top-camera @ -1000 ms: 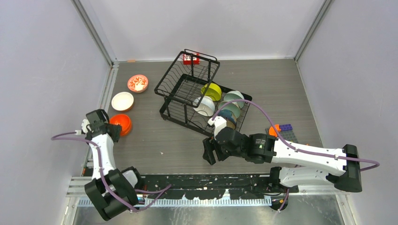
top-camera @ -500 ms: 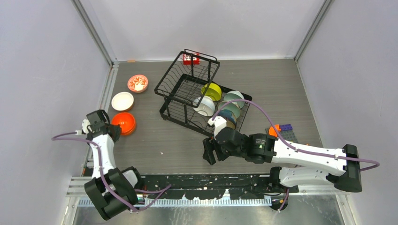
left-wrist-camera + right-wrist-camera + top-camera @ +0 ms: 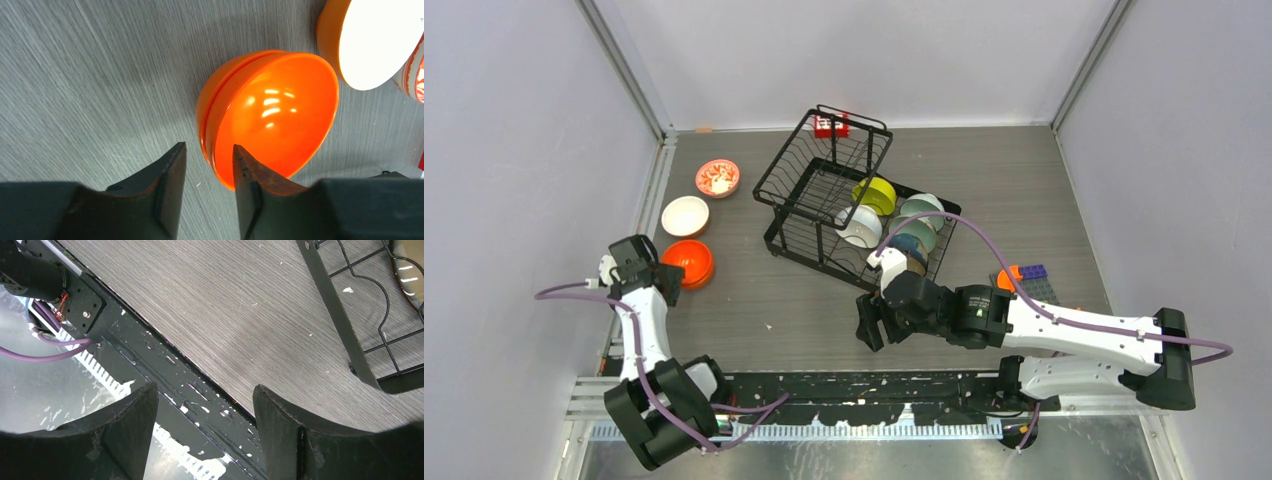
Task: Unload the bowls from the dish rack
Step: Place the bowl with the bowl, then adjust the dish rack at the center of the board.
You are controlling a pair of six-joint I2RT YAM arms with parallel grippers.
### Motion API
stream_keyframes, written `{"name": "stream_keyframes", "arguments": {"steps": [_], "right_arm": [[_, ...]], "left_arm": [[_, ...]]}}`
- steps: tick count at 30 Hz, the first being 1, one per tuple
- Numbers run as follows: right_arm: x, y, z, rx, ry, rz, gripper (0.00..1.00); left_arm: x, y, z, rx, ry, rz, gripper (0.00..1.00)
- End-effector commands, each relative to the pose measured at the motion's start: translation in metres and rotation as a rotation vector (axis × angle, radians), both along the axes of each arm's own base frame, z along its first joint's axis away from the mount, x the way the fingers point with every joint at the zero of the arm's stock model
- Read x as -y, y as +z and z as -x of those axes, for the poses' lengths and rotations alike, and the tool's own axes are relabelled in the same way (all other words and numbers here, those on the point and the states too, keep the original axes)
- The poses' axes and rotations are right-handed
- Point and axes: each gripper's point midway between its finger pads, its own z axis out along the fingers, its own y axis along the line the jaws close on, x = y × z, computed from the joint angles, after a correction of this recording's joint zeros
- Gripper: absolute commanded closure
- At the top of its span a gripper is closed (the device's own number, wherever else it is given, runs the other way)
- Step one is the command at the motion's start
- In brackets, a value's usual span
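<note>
The black wire dish rack (image 3: 819,190) stands mid-table. It holds a lime-yellow bowl (image 3: 876,195), a white bowl (image 3: 859,226), a pale mint bowl (image 3: 922,210) and darker bowls (image 3: 911,247). Four bowls sit on the table at the left: red-patterned (image 3: 717,177), white (image 3: 685,215) and two nested glossy orange (image 3: 690,262) ones. My left gripper (image 3: 652,268) is open. In the left wrist view its fingers (image 3: 170,185) straddle the near rims of the orange bowls (image 3: 275,110) with a gap. My right gripper (image 3: 870,326) is open and empty by the rack's near corner (image 3: 345,335).
Toy blocks (image 3: 1026,278) lie right of the rack. A black rail (image 3: 874,385) runs along the table's near edge, under my right gripper (image 3: 205,410). Walls close in the left, back and right sides. The white bowl (image 3: 375,40) sits close beside the orange ones.
The upper orange bowl has shifted slightly right and settled flatter on the other. The right arm has not moved.
</note>
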Motion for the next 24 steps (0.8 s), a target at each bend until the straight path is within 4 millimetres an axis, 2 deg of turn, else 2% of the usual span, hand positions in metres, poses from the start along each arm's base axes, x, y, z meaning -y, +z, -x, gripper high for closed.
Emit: {"name": "stream_keyframes", "arguments": {"steps": [1, 6, 9, 11, 15, 18, 21, 24], "right_arm": [[-0.007, 0.021, -0.005, 0.029, -0.025, -0.062, 0.27], [-0.004, 0.029, -0.007, 0.047, -0.032, -0.075, 0.26], [-0.001, 0.036, -0.008, 0.063, -0.035, -0.084, 0.26], [0.001, 0.042, -0.009, 0.077, -0.036, -0.097, 0.26], [0.007, 0.051, -0.013, 0.114, -0.042, -0.102, 0.26], [0.013, 0.058, -0.020, 0.154, -0.068, -0.102, 0.26], [0.021, 0.069, -0.028, 0.199, -0.116, -0.114, 0.25], [0.035, 0.089, -0.040, 0.268, -0.189, -0.147, 0.25]], "left_arm": [[-0.005, 0.028, -0.006, 0.062, -0.002, -0.040, 0.55], [-0.001, 0.075, -0.012, 0.124, -0.073, -0.092, 0.33], [0.016, 0.102, -0.023, 0.186, -0.173, -0.106, 0.26], [0.029, 0.127, -0.029, 0.246, -0.243, -0.147, 0.22], [0.069, 0.173, -0.037, 0.353, -0.433, -0.235, 0.20], [0.100, 0.200, -0.037, 0.405, -0.559, -0.302, 0.19], [0.132, 0.222, -0.031, 0.486, -0.682, -0.339, 0.19], [0.156, 0.243, -0.020, 0.595, -0.789, -0.362, 0.17]]}}
